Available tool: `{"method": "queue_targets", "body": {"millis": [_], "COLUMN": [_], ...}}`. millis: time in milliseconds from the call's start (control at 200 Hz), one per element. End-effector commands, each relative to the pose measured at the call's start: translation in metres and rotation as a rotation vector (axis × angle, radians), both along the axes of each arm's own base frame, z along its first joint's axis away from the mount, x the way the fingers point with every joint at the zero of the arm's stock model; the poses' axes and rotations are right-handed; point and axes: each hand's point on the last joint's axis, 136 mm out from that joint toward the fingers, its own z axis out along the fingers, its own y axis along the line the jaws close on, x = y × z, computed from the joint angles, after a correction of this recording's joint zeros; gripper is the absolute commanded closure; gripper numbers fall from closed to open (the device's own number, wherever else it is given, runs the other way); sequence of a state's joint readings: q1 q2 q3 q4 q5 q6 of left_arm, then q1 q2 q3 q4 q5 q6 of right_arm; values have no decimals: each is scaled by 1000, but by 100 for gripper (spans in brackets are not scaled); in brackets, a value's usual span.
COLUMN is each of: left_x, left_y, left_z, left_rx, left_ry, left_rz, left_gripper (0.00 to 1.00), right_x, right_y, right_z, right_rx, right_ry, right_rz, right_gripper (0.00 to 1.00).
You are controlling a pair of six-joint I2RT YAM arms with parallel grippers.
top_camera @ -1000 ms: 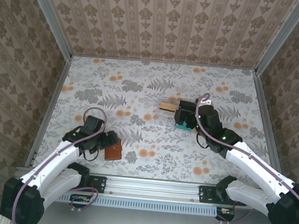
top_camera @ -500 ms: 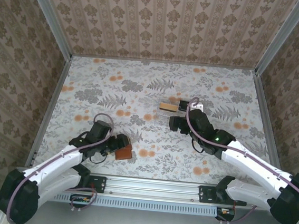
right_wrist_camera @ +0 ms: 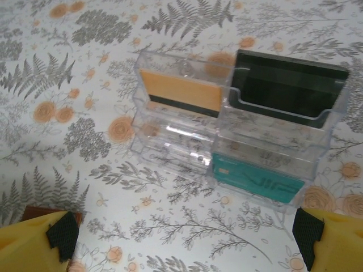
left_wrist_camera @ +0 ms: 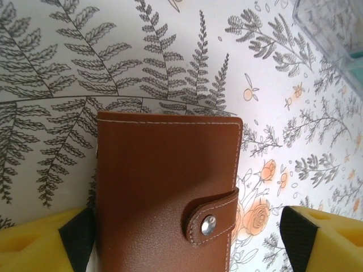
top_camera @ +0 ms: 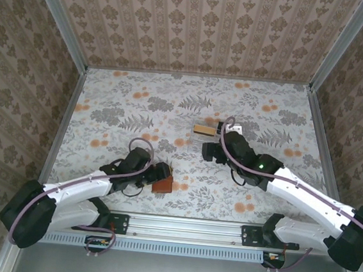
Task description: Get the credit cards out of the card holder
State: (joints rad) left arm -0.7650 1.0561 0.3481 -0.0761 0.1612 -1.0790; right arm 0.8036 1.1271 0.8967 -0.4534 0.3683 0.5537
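Lying flat on the flowered table (top_camera: pixel 126 105) near its front edge is the brown leather wallet (left_wrist_camera: pixel 164 187), folded shut with its strap snapped down on a silver stud. The left gripper (left_wrist_camera: pixel 181 241) is low over it with its jaws spread wide, the wallet sitting between them: one yellow finger (left_wrist_camera: pixel 34 243) is right up against the wallet's edge, while the other stands clear with bare tabletop between. Further back, towards the middle of the table, is a clear plastic tray (right_wrist_camera: pixel 170 144) with a tan card (right_wrist_camera: pixel 178 90) and a dark card (right_wrist_camera: pixel 289 93) standing in its rear pockets and a teal card (right_wrist_camera: pixel 255 180) in a front one. The right gripper (right_wrist_camera: pixel 181 243) hovers just in front of the tray, jaws wide apart and holding nothing.
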Motion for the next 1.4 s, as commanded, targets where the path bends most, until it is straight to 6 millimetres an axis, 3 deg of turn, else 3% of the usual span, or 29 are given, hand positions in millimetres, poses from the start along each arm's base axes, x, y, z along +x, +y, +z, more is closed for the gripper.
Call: {"method": "queue_targets", "body": {"millis": [0,155,250,300,465,635,715,1065,1395], "left_x": [10,4,0,-3,-10,-17,-22,-25,-28], "left_y": [14,61,87,100,124,146,151,148,150], "left_z": [20,39,49,53,62,67,69,71,69], "left_rx": [24,122,158,174,208,285,310,259,239], "left_ry": [-31,-49,-61,-61,-59,-35,-22,-33,-35], "left_rz": [82,170,229,260,304,333,334,348,372], "left_gripper": [10,8,8,7,5,4,3,2,0], "right_x": [-4,-14,-22,-27,-46,-55,-56,-60,-66], "right_y": [11,46,73,88,136,166,179,197,198], "right_z": [-3,-16,-21,-35,-62,-90,-102,-133,-150], "right_rx": [-94,-115,-122,-147,-193,-250,-263,-336,-369], "right_ry": [27,83,109,151,218,273,307,390,455], "right_rz": [24,99,146,167,241,273,289,311,317], "right_gripper": [0,0,7,15,35,53,57,60,61]}}
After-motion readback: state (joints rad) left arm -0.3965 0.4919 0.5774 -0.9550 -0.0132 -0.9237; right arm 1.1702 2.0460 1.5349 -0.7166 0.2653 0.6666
